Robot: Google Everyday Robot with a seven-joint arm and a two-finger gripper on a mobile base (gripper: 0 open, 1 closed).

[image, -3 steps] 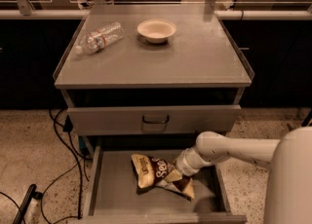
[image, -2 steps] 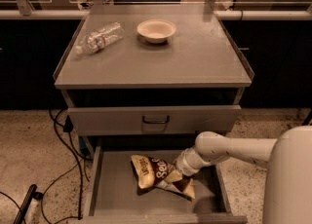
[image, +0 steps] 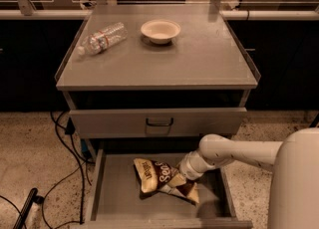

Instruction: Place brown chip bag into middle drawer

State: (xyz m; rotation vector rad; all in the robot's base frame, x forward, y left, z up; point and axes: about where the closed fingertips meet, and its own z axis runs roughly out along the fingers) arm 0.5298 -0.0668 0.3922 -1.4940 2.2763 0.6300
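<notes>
The brown chip bag (image: 155, 174), dark brown with cream ends and white lettering, lies on the flat grey floor of the pulled-out middle drawer (image: 115, 196). My gripper (image: 175, 179) is down inside the drawer at the bag's right end, touching it. The white arm (image: 234, 152) reaches in from the right and hides part of the bag's back edge.
Above the open drawer is a closed drawer with a dark handle (image: 159, 122). On the cabinet top lie a clear water bottle (image: 101, 38) and a white bowl (image: 160, 30). Black cables (image: 70, 158) trail on the speckled floor at left.
</notes>
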